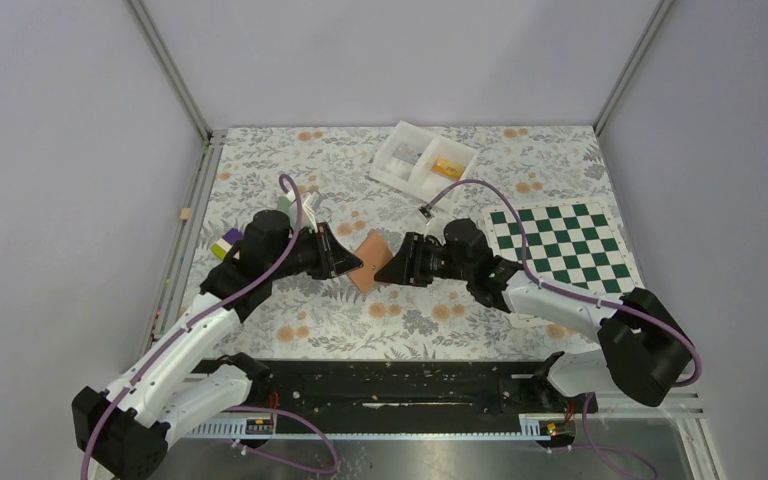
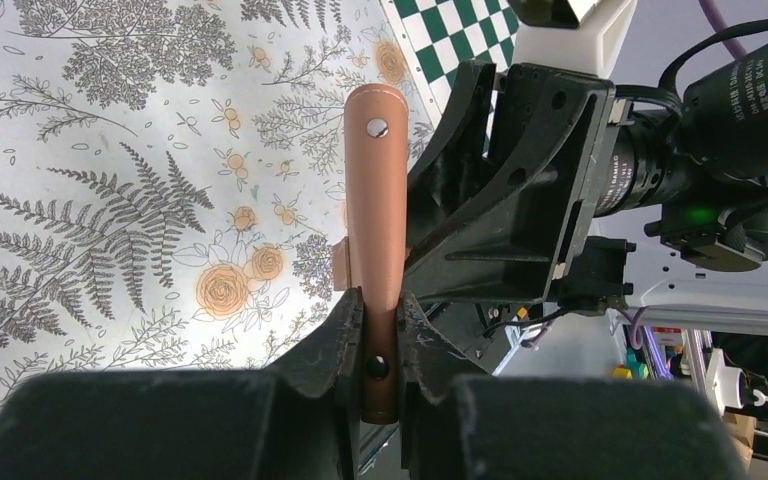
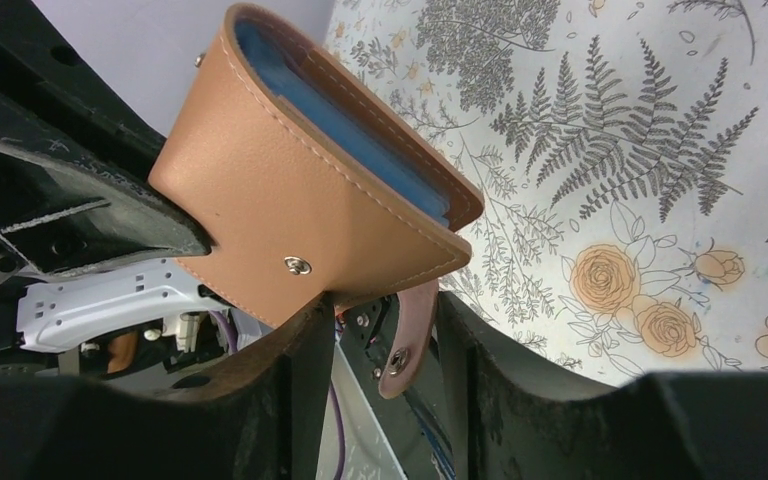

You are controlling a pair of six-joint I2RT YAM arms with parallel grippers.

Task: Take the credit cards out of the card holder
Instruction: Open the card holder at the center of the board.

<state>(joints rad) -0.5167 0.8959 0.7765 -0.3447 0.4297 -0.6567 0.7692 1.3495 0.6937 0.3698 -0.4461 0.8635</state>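
Observation:
The tan-brown card holder (image 1: 368, 262) hangs folded above the floral table between both grippers. My left gripper (image 1: 345, 262) is shut on its spine (image 2: 377, 200), the fingertips (image 2: 350, 320) pressing both sides. In the right wrist view the holder (image 3: 300, 200) shows its cover, a snap stud and a strip of light-blue inner panel. Its small tab (image 3: 408, 335) dangles between the fingers of my right gripper (image 3: 380, 320), which is open with a gap on each side of the tab. Any credit cards inside are hidden. A purple and lime card (image 1: 226, 244) lies beside the left arm.
A white two-compartment tray (image 1: 423, 160) stands at the back centre. The green-and-white chessboard mat (image 1: 555, 240) lies at the right, partly under the right arm. A pale card-like piece (image 1: 285, 204) sits behind the left wrist.

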